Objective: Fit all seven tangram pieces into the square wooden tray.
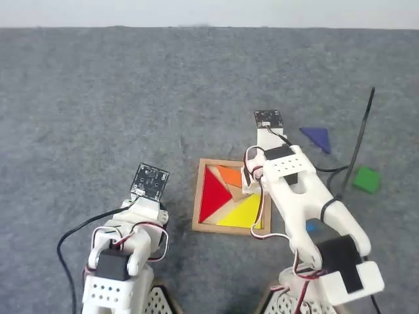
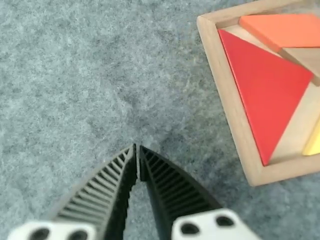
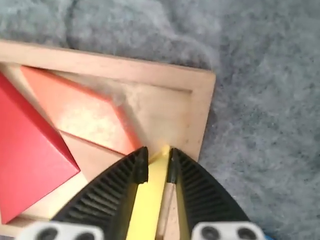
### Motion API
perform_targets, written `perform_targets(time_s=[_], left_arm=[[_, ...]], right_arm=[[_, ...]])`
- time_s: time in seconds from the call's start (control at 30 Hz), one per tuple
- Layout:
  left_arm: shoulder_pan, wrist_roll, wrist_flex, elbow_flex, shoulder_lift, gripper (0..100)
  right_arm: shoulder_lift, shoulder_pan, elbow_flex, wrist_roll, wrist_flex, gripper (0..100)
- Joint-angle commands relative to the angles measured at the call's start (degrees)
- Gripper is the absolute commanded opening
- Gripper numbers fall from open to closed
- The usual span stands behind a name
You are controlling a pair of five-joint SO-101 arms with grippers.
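A: How is the right arm (image 1: 302, 196) posed?

B: It is stretched forward from the near edge of the table (image 1: 98, 98), over the right rim of the square wooden tray (image 1: 196, 199). The right gripper (image 3: 156, 152) is pointed down into a tray corner and is clamped on the yellow piece (image 3: 149, 197), which is seen edge-on between the fingers (image 3: 107, 187).

A: And the left arm (image 1: 124, 252)?

B: It is folded back near the table's near edge. The left gripper (image 2: 137, 150) is held over bare grey cover just beside the tray's left rim, with the fingers pressed together on nothing.

A: Tray contents?

B: The red triangle (image 1: 213, 190) is seated along the left wall. The orange piece (image 1: 229, 175) is placed at the far wall. Whether the yellow piece lies flat cannot be told.

A: Pieces outside?

B: A blue triangle (image 1: 317, 137) and a green square (image 1: 366, 179) are noted toward the table's right edge, well apart from the tray. A small blue piece (image 1: 313, 227) is partly hidden under the right arm.
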Motion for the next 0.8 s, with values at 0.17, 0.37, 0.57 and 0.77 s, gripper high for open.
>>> perform_targets(time_s=[0.17, 0.37, 0.57, 0.77], left_arm=[[-0.3, 0.3, 0.3, -0.7, -1.2, 1], [-0.3, 0.3, 0.3, -0.7, -1.2, 1], [-0.3, 0.3, 0.3, -0.7, -1.2, 1], [-0.3, 0.3, 0.3, -0.7, -1.2, 1]], right_arm=[[-0.6, 0.3, -1.9, 1.2, 0.7, 0.3], [-0.8, 0.3, -2.2, 3.2, 0.8, 0.6], [-5.3, 0.0, -2.0, 3.3, 1.2, 0.6], [-14.4, -0.2, 0.6, 3.6, 2.1, 0.6]])
